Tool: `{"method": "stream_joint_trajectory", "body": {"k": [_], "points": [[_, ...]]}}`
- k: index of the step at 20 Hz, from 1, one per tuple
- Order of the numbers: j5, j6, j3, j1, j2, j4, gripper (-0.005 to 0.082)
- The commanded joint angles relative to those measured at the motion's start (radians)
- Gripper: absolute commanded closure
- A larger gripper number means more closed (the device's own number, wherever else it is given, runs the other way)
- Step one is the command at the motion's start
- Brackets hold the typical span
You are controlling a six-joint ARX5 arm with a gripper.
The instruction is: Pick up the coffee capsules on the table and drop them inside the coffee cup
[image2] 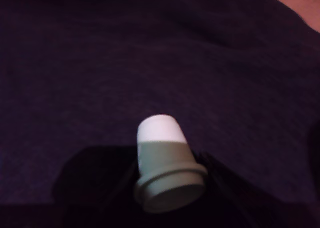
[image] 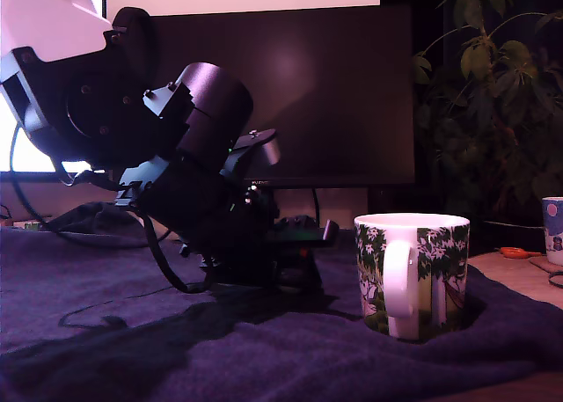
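Observation:
A cream tapered coffee capsule (image2: 165, 158) lies on its side on the dark cloth in the wrist view, its rim towards the camera and its lower half in shadow. My gripper (image2: 170, 185) is down at the cloth, and its dark fingers (image2: 227, 188) press against both sides of the capsule's rim. In the exterior view the gripper (image: 299, 244) sits low behind the arm, and the capsule is hidden there. The coffee cup (image: 412, 274), white with green trees, stands upright on the cloth to the exterior view's right of the gripper, handle facing the camera.
The dark purple cloth (image: 132, 332) covers the table. A black monitor (image: 308, 85) stands behind, with a leafy plant (image: 493, 85) at the exterior view's right. A white cup with a blue pattern (image: 552, 230) and an orange object (image: 515, 252) sit at the far right edge.

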Motion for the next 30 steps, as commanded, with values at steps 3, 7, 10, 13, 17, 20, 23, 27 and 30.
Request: {"method": "stream_joint_trajectory", "body": {"k": [3, 7, 10, 13, 17, 20, 23, 27, 30], "points": [[0.044, 0.047, -0.01, -0.008, -0.042, -0.019, 0.0433], [0.076, 0.087, -0.01, -0.008, -0.095, -0.07, 0.0433], [0.095, 0.109, -0.01, -0.008, -0.134, -0.109, 0.0433], [0.114, 0.113, -0.01, -0.003, -0.158, -0.127, 0.0433], [0.119, 0.117, -0.01, 0.004, -0.158, -0.146, 0.0433], [0.121, 0.114, -0.01, 0.007, -0.159, -0.179, 0.0317], [0.117, 0.108, -0.01, 0.014, -0.155, -0.192, 0.0288], [0.117, 0.108, -0.01, 0.016, -0.132, -0.142, 0.0288], [0.118, 0.097, -0.01, 0.017, -0.084, -0.092, 0.0289]]}}
